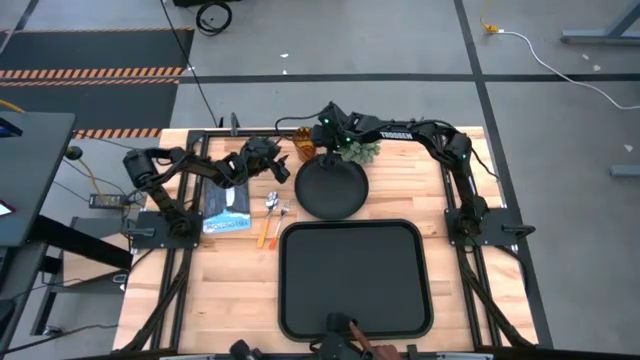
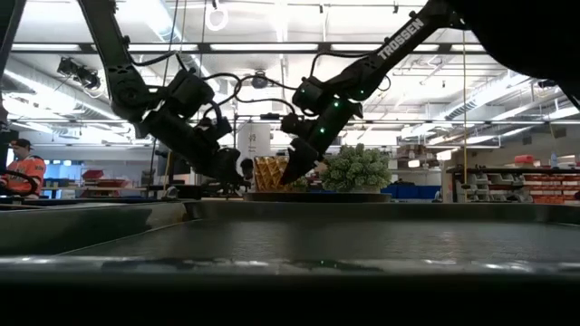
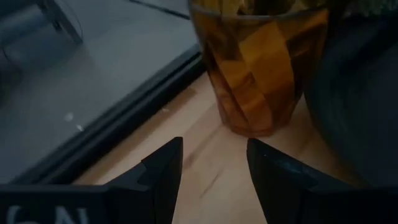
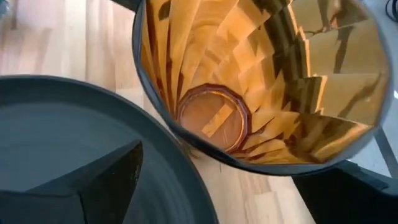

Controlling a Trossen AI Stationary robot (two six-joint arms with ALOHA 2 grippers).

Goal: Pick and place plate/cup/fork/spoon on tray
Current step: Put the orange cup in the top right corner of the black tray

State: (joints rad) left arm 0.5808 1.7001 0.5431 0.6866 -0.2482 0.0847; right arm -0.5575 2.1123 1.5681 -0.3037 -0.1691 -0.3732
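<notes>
The cup [image 1: 305, 151] stands upright on the wooden surface [image 1: 470, 290] at its far edge, just beside the plate [image 1: 331, 190]. The right pincer [image 4: 205, 180] hangs over it – one finger [image 4: 93, 180] above the plate – with its fingers parted. The left pincer [image 3: 214, 171] (fingers parted, holding nothing) points at the cup from nearby.

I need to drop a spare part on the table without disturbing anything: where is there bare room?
The tray is bare inside. Bare wood lies right of the tray and plate, toward the right arm's base. It is crowded at the far edge: the cup, the plant and both the left gripper and right gripper gather there. The fork and spoon lie left of the tray.
</notes>
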